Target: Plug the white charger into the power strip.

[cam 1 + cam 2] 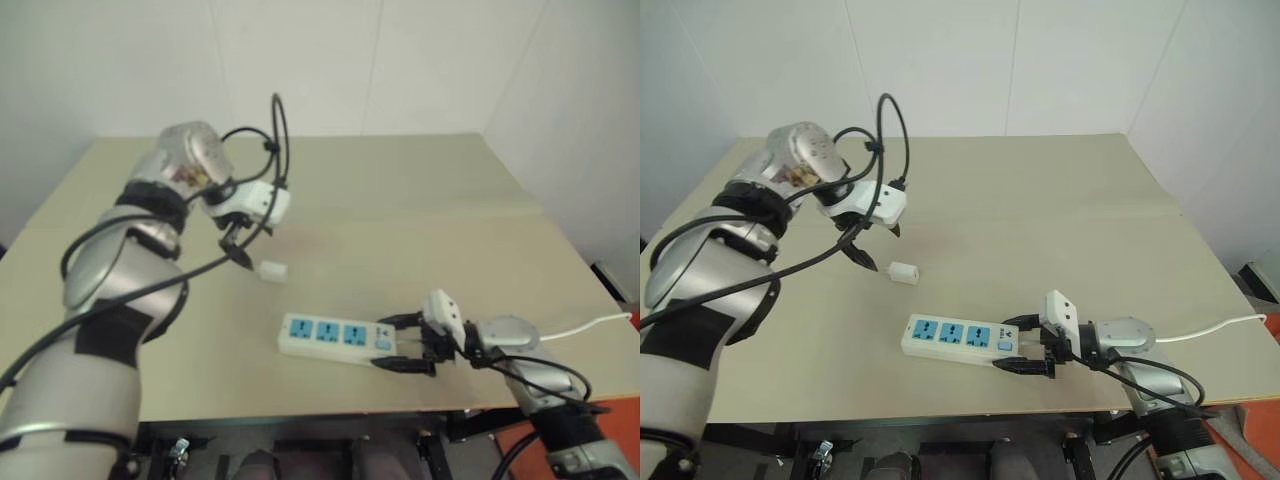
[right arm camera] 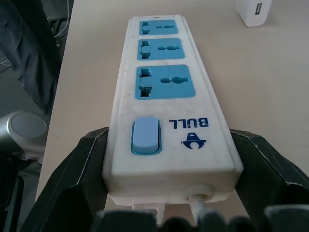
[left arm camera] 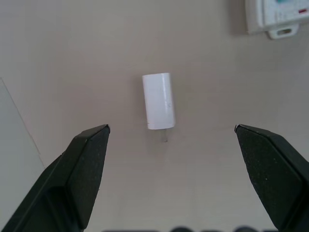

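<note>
Soft even light, faint shadows, slight blur.

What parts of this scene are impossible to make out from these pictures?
- Where the power strip's cord ends: in the right eye view the picture's edge cuts it off.
- The strip's cord end: in the eye views the right gripper, jaws shut on the strip, covers it.
- The white charger's prongs: in the left wrist view too small to count, under the open left gripper.

Left gripper [image 3: 171, 179] points steeply down, jaws wide apart; right gripper [image 2: 169, 179] reaches nearly level, jaws spread.
</note>
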